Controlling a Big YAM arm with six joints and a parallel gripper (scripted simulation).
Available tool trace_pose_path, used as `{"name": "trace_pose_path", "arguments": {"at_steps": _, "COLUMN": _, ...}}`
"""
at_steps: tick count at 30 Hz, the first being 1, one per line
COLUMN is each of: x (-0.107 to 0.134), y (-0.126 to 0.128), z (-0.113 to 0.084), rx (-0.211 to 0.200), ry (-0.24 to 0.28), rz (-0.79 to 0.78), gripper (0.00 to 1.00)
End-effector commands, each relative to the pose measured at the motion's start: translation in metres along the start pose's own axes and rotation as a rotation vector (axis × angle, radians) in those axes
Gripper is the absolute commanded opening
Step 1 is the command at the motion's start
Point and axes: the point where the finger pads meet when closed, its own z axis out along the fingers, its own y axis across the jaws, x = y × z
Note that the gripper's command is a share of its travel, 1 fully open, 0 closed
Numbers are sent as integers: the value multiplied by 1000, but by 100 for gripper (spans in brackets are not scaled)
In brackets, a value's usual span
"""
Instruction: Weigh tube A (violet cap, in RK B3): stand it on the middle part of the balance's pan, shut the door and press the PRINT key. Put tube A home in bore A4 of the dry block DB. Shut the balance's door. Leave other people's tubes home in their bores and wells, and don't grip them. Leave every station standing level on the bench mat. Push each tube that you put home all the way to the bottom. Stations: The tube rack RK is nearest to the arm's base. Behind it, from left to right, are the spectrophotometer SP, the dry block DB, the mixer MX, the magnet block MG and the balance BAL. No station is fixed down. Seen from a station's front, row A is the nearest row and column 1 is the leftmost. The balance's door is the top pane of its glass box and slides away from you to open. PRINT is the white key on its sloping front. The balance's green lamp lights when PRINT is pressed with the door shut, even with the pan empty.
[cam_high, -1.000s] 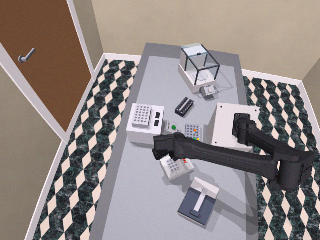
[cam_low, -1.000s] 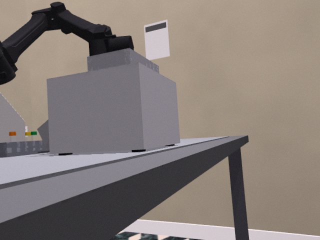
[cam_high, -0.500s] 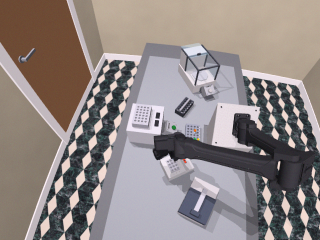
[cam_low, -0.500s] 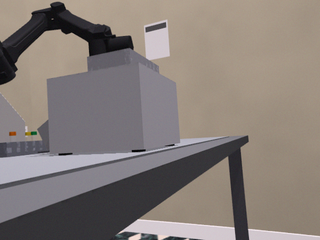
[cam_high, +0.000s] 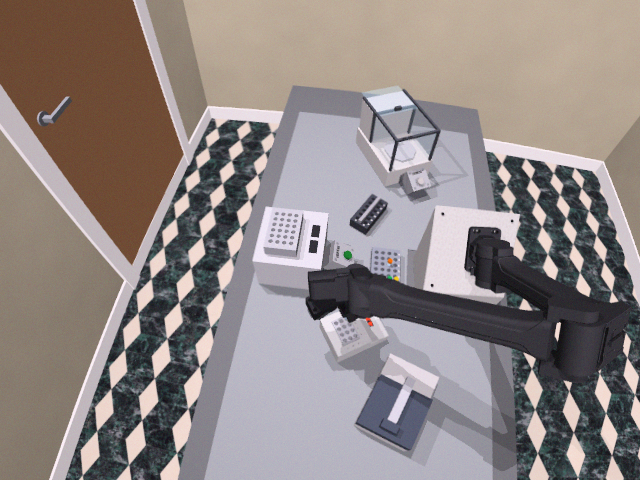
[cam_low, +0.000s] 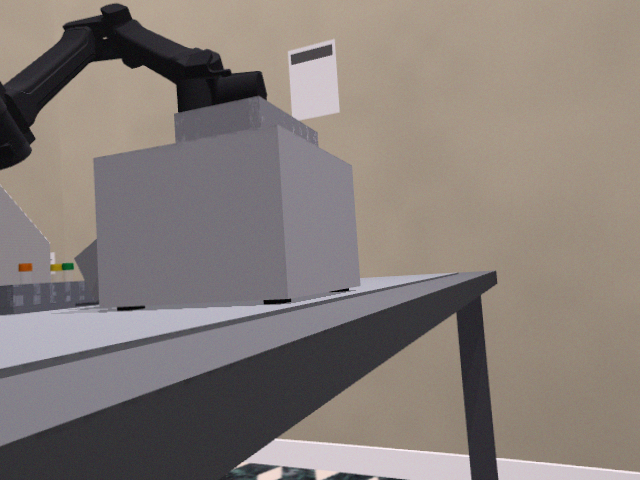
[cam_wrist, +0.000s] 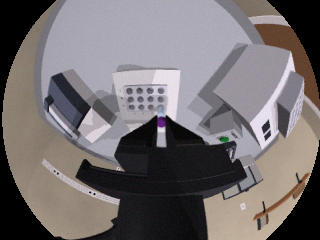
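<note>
My gripper (cam_wrist: 161, 118) is shut on tube A, whose violet cap (cam_wrist: 161, 122) shows between the fingertips in the wrist view. The clear tube points down at the dry block (cam_wrist: 172, 83) (cam_high: 363, 345), over its near right corner, around bore A4. Whether the tip is in the bore, I cannot tell. The arm hides the tube in the top view. The balance (cam_high: 395, 175) has its door pane (cam_high: 383, 101) slid back, leaving the front of the top open. Its pan (cam_high: 399, 151) holds no tube. The white PRINT key (cam_high: 420, 181) shows; no lit green lamp is visible.
The rack (cam_high: 385, 250) holds tubes with orange (cam_high: 390, 260), yellow (cam_high: 396, 279) and green caps, partly behind the arm. The mixer (cam_high: 292, 273), its control box with green button (cam_high: 347, 254), the magnet block (cam_high: 368, 214) and the spectrophotometer (cam_high: 413, 369) (cam_wrist: 65, 100) stand around.
</note>
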Motion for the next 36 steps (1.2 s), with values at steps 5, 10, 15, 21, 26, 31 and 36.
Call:
{"name": "trace_pose_path", "arguments": {"at_steps": 5, "x": 9, "y": -6, "z": 8, "rx": 6, "ry": 17, "rz": 4, "gripper": 9}}
{"name": "trace_pose_path", "arguments": {"at_steps": 10, "x": 10, "y": -6, "z": 8, "rx": 6, "ry": 16, "rz": 3, "gripper": 9}}
{"name": "trace_pose_path", "arguments": {"at_steps": 15, "x": 10, "y": -5, "z": 9, "rx": 4, "ry": 19, "rz": 1, "gripper": 9}}
{"name": "trace_pose_path", "arguments": {"at_steps": 21, "x": 11, "y": -3, "z": 10, "rx": 1, "ry": 26, "rz": -1, "gripper": 9}}
{"name": "trace_pose_path", "arguments": {"at_steps": 26, "x": 11, "y": -3, "z": 11, "rx": 0, "ry": 28, "rz": 1, "gripper": 9}}
{"name": "trace_pose_path", "arguments": {"at_steps": 31, "x": 11, "y": -3, "z": 11, "rx": 0, "ry": 29, "rz": 3, "gripper": 9}}
{"name": "trace_pose_path", "arguments": {"at_steps": 36, "x": 11, "y": -2, "z": 11, "rx": -1, "ry": 31, "rz": 10, "gripper": 9}}
